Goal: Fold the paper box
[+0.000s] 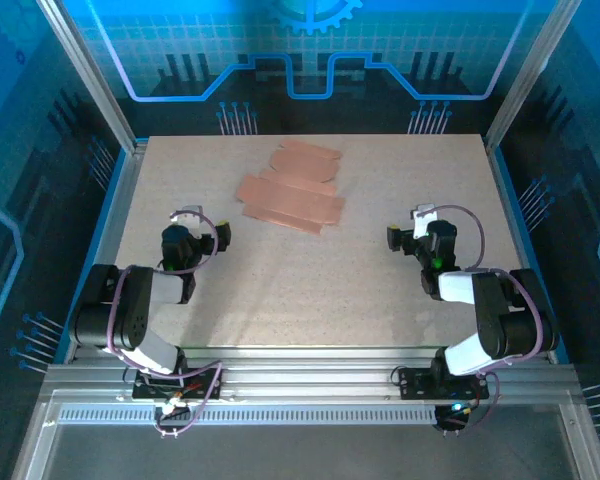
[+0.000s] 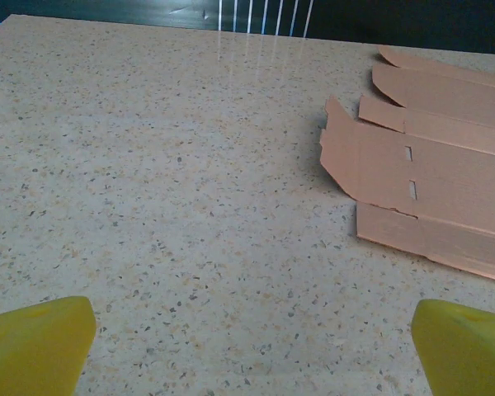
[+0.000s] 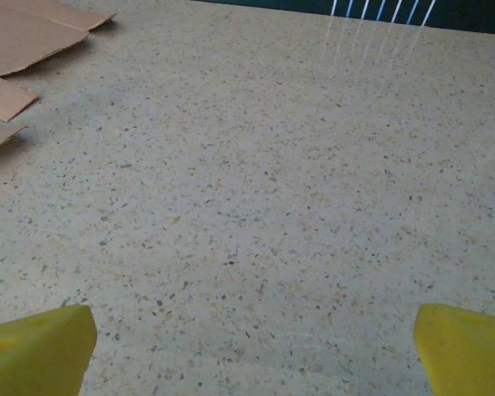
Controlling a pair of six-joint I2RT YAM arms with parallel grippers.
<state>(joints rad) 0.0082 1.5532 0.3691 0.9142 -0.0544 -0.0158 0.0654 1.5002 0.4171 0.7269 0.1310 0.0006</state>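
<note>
Overhead view: the paper box (image 1: 292,190) is not folded yet. It's a flat salmon-orange cardboard sheet w/ flaps and creases, lying on the speckled beige table (image 1: 310,290) in the far half, a bit left of centre and skewed so its long edges run diagonally. The rounded flaps are on its far side.

Left gripper (image 1: 204,222) sits over the table near-left of the sheet, apart from it, not touching. Right gripper (image 1: 408,224) is out on the right side, well apart from the sheet. Both arms are tucked back toward their bases at the near edge.

Left wrist cam: my left gripper (image 2: 247,355) has its yellow fingers (image 2: 33,342) spread wide at the bottom corners, w/ bare tabletop between them and nothing held. The sheet (image 2: 445,190) lies far-right of them, flat, w/ two small slots cut in the middle panel and an angled flap pointing left.

Right wrist cam: right gripper (image 3: 247,355) is the same, fingers (image 3: 466,346) released and wide, w/ bare table between. The sheet's edges (image 3: 16,37) show at the far-left corner, well away from the fingers.
</note>
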